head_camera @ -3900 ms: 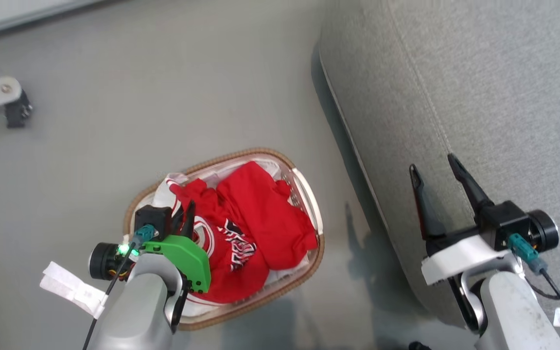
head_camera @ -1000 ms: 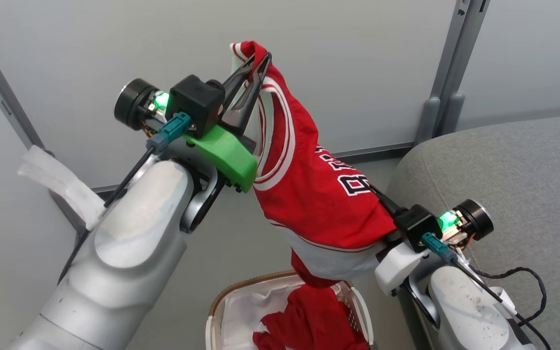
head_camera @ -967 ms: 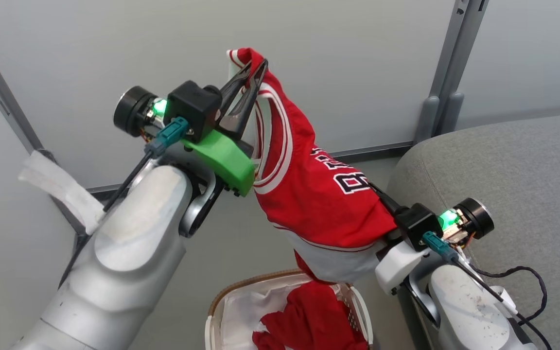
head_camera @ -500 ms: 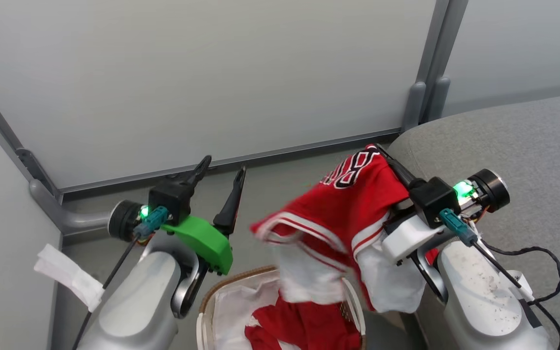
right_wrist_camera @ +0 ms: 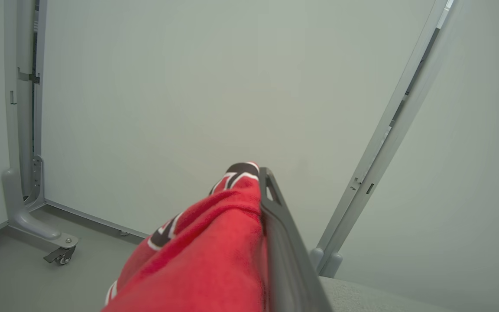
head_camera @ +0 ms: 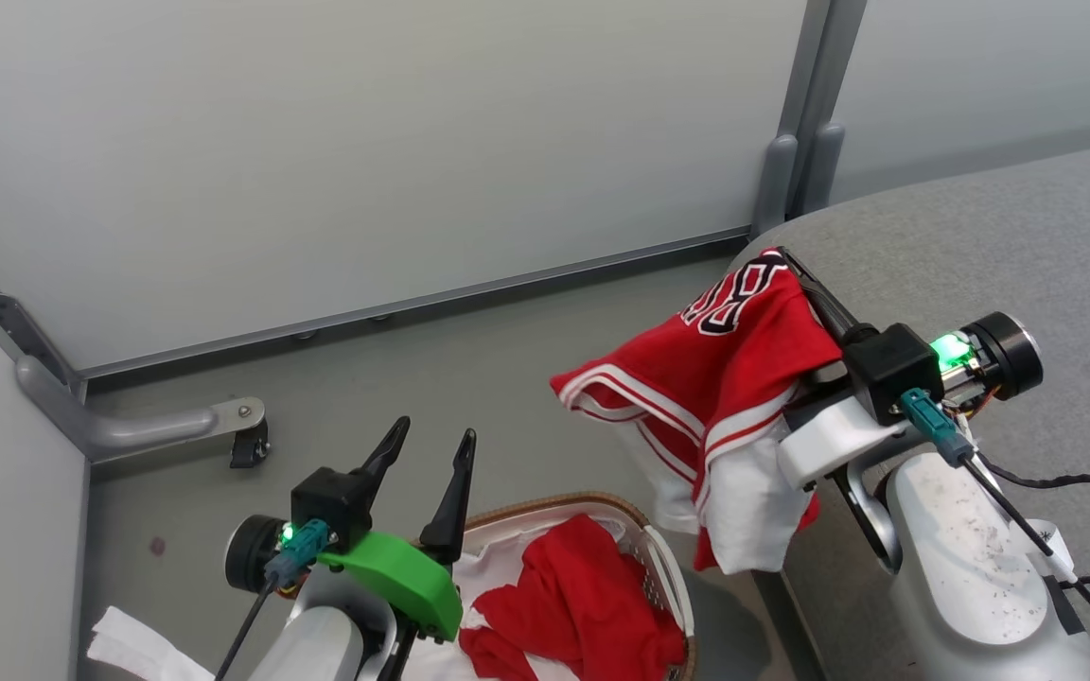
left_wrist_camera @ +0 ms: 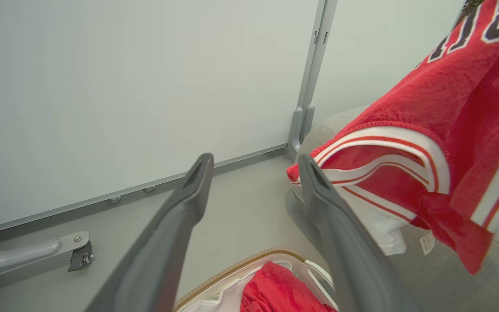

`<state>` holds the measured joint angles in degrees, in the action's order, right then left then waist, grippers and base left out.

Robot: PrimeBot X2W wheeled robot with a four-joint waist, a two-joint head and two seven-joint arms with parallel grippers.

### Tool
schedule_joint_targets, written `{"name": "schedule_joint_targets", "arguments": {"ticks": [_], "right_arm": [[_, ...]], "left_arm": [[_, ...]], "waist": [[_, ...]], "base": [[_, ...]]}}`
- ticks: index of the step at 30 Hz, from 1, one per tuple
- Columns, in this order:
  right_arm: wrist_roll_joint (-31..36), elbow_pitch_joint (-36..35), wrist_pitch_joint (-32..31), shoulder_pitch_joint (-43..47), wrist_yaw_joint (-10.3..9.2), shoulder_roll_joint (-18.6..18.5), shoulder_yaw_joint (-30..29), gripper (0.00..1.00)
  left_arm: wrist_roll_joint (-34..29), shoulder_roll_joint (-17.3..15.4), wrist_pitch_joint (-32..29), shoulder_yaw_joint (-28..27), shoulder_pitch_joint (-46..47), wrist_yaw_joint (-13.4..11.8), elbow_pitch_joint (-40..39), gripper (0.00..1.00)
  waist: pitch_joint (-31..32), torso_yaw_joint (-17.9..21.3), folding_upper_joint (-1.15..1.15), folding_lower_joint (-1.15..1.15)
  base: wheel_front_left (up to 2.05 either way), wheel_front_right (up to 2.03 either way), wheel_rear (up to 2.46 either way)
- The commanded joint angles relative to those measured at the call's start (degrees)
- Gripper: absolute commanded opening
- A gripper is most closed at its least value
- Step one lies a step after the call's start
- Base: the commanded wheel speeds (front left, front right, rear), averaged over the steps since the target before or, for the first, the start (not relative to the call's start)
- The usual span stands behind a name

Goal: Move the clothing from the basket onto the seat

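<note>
— Which step?
— The right hand [head_camera: 783, 260] is pinching the jersey [head_camera: 725, 369], which is dangling below it beside the seat [head_camera: 980, 236]. The left hand [head_camera: 434, 432] is gaping wide and empty above the basket [head_camera: 545, 503].
— Next?
— Probably swinging it over the seat and releasing.

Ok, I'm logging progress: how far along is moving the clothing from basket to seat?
Done: the jersey is out of the basket. In hand: the right gripper, jaws shut, holds it at the edge of the seat. Left: the red shirt lies in the basket; the left gripper is open.
</note>
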<state>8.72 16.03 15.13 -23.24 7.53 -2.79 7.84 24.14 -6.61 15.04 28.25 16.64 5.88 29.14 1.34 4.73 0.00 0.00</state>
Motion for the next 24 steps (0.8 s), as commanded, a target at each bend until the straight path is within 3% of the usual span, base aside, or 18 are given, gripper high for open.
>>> {"name": "schedule_joint_targets", "arguments": {"ticks": [1, 9, 24], "right_arm": [[0.31, -0.12, 0.04, 0.34, -0.08, -0.20, -0.51, 0.00], [2.20, -0.21, 0.04, -1.34, -0.08, -0.21, -3.57, 0.00], [6.14, -0.35, 0.04, -0.82, -0.08, -0.19, -9.57, 0.00]], "left_arm": [[-0.87, 0.26, 0.20, -0.69, -1.49, 0.16, -0.76, 1.00], [-3.89, 2.25, 0.19, -3.30, -4.62, 1.08, -3.66, 1.00], [-5.59, 3.61, 0.20, -2.08, -4.87, 1.66, -5.60, 1.00]], "waist": [[-0.22, 0.43, 0.00, 0.00], [-1.13, 4.19, 0.00, 0.00], [-3.96, 18.49, 0.00, 0.00]], "base": [[0.00, 0.00, 0.00], [0.00, 0.00, 0.00], [0.00, 0.00, 0.00]]}}
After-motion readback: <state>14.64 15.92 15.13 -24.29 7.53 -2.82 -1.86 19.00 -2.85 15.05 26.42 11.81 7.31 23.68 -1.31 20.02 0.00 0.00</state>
